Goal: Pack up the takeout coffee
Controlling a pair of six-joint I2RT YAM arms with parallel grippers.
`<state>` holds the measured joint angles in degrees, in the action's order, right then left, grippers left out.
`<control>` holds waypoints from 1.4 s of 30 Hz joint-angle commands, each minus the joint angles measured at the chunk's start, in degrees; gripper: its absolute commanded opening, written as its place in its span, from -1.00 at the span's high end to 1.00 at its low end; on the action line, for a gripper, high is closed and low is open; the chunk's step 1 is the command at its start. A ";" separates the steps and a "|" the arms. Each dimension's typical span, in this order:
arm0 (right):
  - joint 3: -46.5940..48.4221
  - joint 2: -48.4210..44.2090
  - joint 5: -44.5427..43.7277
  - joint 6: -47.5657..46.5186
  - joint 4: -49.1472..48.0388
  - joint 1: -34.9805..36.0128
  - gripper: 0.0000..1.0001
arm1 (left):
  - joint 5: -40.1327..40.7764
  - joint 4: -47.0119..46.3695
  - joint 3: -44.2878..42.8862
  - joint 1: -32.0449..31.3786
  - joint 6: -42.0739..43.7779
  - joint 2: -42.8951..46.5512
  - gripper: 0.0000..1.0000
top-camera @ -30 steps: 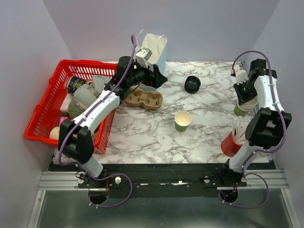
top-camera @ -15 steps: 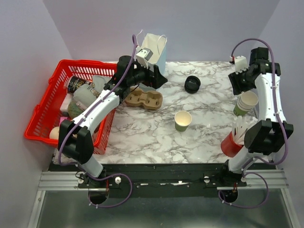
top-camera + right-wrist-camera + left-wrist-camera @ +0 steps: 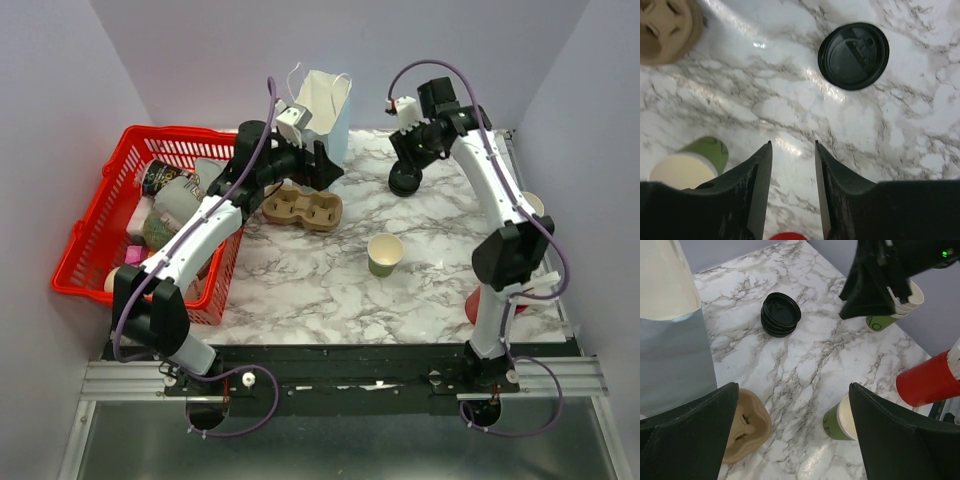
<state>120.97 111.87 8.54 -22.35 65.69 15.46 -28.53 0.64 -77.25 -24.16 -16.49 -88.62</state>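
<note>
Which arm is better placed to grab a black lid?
Right. The right end effector hovers by the black lids, jaws apart, empty; the left end effector sits farther off by the paper bag.

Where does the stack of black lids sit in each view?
Top external: black lids at the back, right of centre.
Left wrist: upper middle, left of centre.
Right wrist: upper right.
Shared landmark: open green cup, in all three.

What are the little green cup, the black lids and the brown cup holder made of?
Green cup: looks like paper, matte olive outside, plain white inside.
Black lids: probably thin plastic, slightly shiny, with moulded ridges on top.
Brown cup holder: likely pressed paper pulp, dull and rough-looking tan.
</note>
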 commanded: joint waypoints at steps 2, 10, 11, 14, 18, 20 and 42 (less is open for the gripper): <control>13.23 10.80 0.70 12.41 -4.25 1.32 0.13 | 0.58 2.69 3.68 1.84 2.43 6.43 -0.97; 18.60 21.36 -0.97 15.84 -6.89 3.61 0.16 | 2.16 5.50 6.68 3.68 3.83 10.48 -0.97; 19.21 22.59 -1.67 15.84 -7.15 4.04 0.17 | 2.34 5.68 6.76 3.95 4.10 10.83 -0.97; 20.27 24.87 -3.08 16.81 -7.77 4.14 0.22 | 2.69 6.30 7.03 4.21 4.27 11.36 -0.97; 21.68 26.64 -5.98 16.46 -8.73 4.14 0.25 | 2.87 6.56 7.29 4.47 4.10 11.54 -0.98; 21.59 26.99 -8.34 16.46 -9.35 4.14 0.25 | 2.87 6.56 7.55 4.48 4.01 11.54 -0.97; 19.48 30.07 -18.12 19.10 -10.32 2.20 0.26 | 2.17 6.82 7.03 4.48 2.78 9.69 -0.98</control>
<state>140.33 140.38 -8.56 -4.08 56.38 18.83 -26.98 6.24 -70.26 -20.10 -13.28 -78.70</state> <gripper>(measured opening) 0.373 0.988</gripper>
